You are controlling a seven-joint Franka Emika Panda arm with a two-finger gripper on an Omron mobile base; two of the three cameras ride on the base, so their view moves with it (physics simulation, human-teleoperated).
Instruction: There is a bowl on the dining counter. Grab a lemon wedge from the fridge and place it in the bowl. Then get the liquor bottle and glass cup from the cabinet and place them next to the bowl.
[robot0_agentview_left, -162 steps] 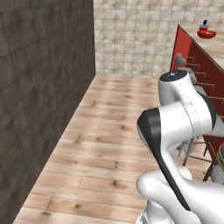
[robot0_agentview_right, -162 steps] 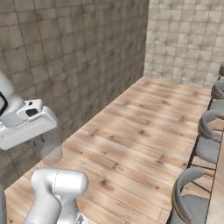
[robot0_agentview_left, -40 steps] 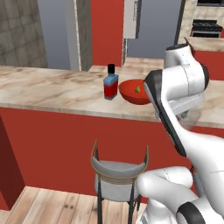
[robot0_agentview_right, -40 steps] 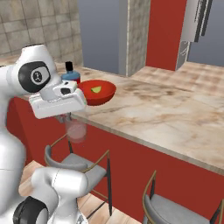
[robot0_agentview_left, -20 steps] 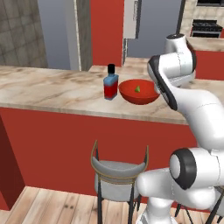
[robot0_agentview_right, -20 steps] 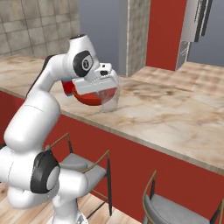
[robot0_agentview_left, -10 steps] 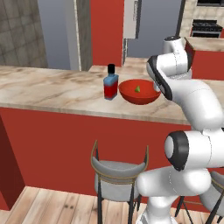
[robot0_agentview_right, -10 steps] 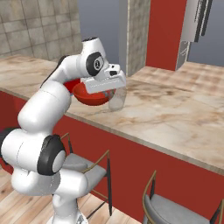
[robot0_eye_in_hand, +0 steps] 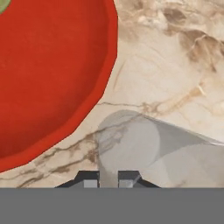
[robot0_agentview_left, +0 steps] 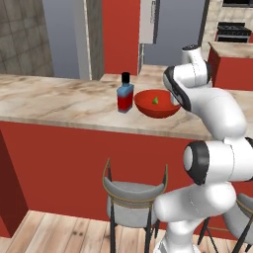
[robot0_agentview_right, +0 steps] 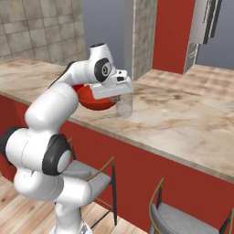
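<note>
The marbled worktop (robot0_agentview_left: pixel 59 106) carries the red bowl (robot0_agentview_left: pixel 157 105) with the lemon wedge (robot0_agentview_left: pixel 155 100) inside and the liquor bottle (robot0_agentview_left: pixel 125 94) just at its 9 o'clock. At the bowl's 3 o'clock, the gripper (robot0_agentview_right: pixel 122 99) pinches the glass cup (robot0_agentview_right: pixel 124 106), low over the marble.

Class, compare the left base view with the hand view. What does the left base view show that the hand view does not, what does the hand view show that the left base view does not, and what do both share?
Left base view alone: the liquor bottle standing left of the bowl, and a stool before the counter's red front.

Hand view alone: the glass cup held in the shut gripper, close beside the bowl.

Both: the red bowl with the lemon wedge inside, on the marbled dining counter.
</note>
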